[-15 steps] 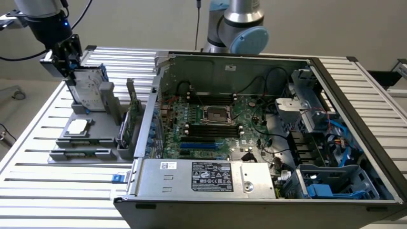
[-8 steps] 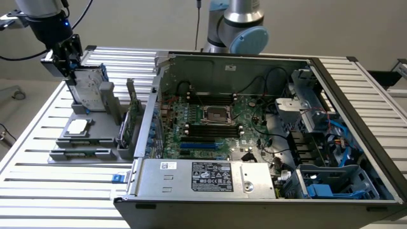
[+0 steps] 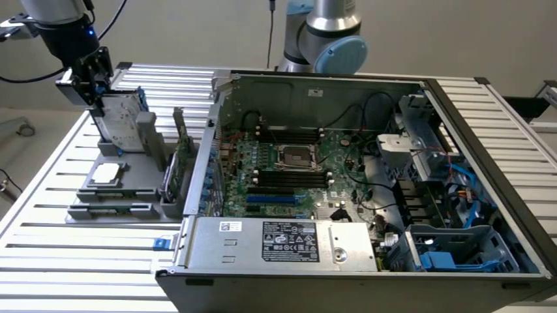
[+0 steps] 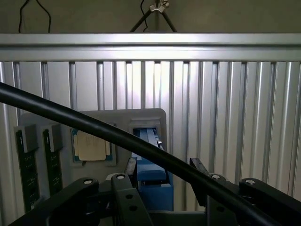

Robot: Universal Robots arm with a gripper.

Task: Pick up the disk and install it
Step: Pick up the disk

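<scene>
Gripper (image 4: 163, 165) over disk (image 4: 151, 178), upright on end

A plain off-white wall (image 3: 192, 32) stands behind the slatted aluminium-profile table (image 3: 78, 261). Grey floor (image 3: 19, 153) adjoins the exterior view's left.

I am not reading any text here. At six o'clock in the exterior view I am seeing a black printed label (image 3: 290, 241) on the silver power supply (image 3: 218, 253), and a small white sticker (image 3: 229, 226) at that label's ten o'clock, both too fine to make out.
</scene>
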